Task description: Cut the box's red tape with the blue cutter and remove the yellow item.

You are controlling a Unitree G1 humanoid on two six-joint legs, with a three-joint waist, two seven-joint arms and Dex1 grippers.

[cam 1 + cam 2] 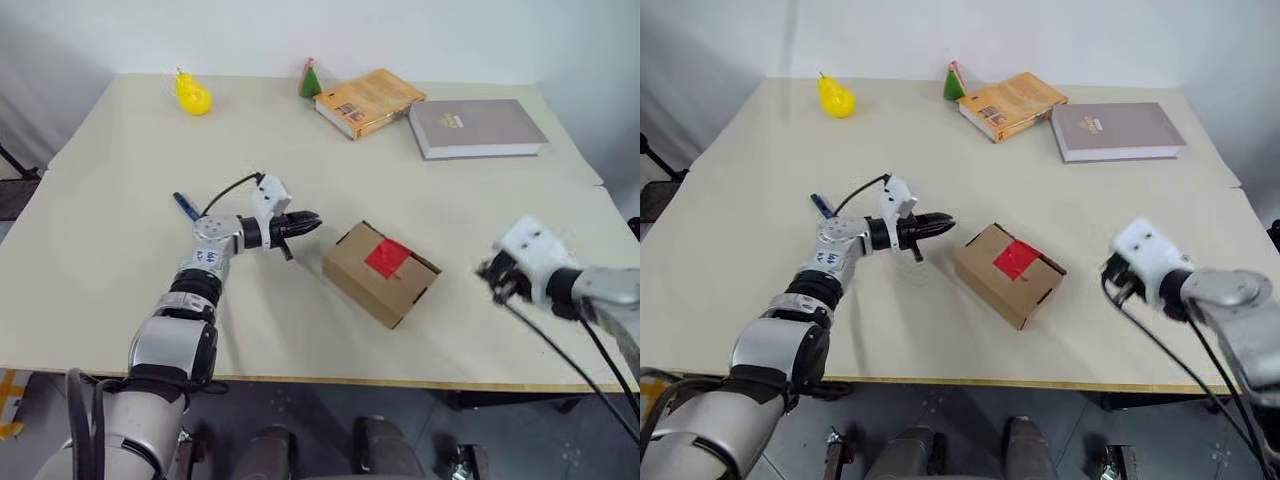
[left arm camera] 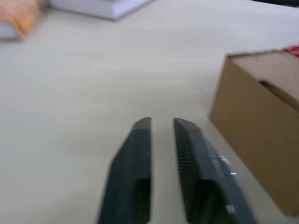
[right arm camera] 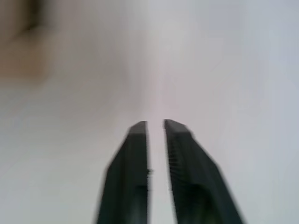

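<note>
The brown box point(image 1: 380, 272) lies closed near the middle of the table, with the red tape point(image 1: 388, 258) across its top seam. My left gripper point(image 1: 305, 222) points at the box's left side from a short gap away; its fingers point(image 2: 140, 154) stand slightly open with nothing between them. The blue cutter point(image 1: 186, 205) lies on the table behind my left wrist, untouched. To the right of the box hovers my right gripper point(image 3: 155, 123), slightly open and empty, clear of the box. The yellow item is in view.
A glossy yellow pear point(image 1: 192, 93) stands at the far left of the table point(image 1: 120, 300). A small green and red cone point(image 1: 310, 78), an orange book point(image 1: 368, 100) and a grey book point(image 1: 475, 127) lie along the far edge.
</note>
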